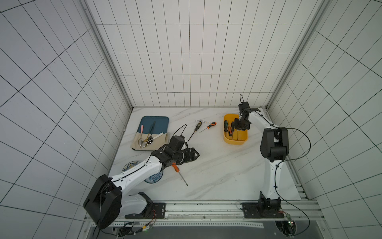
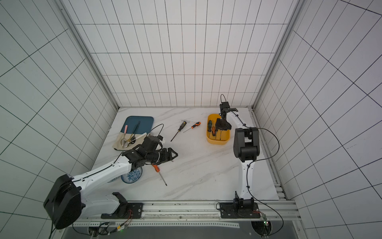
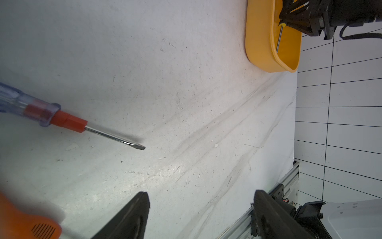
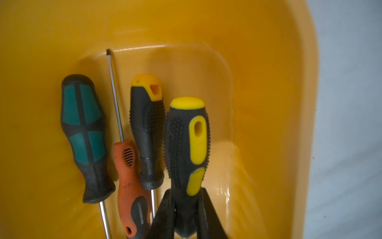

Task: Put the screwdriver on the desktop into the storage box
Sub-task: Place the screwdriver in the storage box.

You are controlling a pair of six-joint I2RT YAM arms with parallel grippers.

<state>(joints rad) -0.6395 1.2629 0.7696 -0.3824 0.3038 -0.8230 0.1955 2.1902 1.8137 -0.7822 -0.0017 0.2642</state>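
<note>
**Tiled walls (image 1: 186, 62) on 3 sides, open marble in the middle**

Those walls close in the counter (image 1: 217, 182) at the back, left and right. An aluminium rail (image 1: 206, 208) runs along the front edge, with the left arm (image 1: 140, 171) and right arm (image 1: 268, 180) bolted to it. The widest bare stretch is the middle and front right, between the 2 arms.

The storage box (image 1: 235, 141) sits toward the back right corner, near the right wall but apart from it. The right end effector (image 1: 241, 126) dips into it, clenched low on the handle of a black-and-yellow screwdriver (image 4: 186, 134), which sits within the box walls. Whether its tip touches the floor I cannot tell. Beside it lie 3 more: a green-and-black screwdriver (image 4: 82, 134), an orange screwdriver with a black inlay (image 4: 126, 182) and a black screwdriver with a yellow-orange cap (image 4: 147, 124). That makes 4 in the box.

The left end effector (image 1: 196, 154) hangs released above the counter's left half, gripping nothing. An orange-handled screwdriver (image 1: 176, 168) lies just beside the left arm. Further back, 3 lie near each other: a yellow-dotted screwdriver (image 1: 198, 125), a small orange-and-black screwdriver (image 1: 211, 124) and a pale screwdriver (image 1: 202, 120). The left wrist view shows a clear-handled screwdriver (image 3: 41, 111) with a red collar close by; from above I cannot place it.

By the left wall, 1 dark blue tray (image 1: 159, 121) carries a beige cloth (image 1: 135, 145) and cutlery (image 1: 147, 137). 2 dishes peek from under the left arm: a blue-patterned dish (image 1: 154, 178) and a second patterned dish (image 1: 129, 165).
</note>
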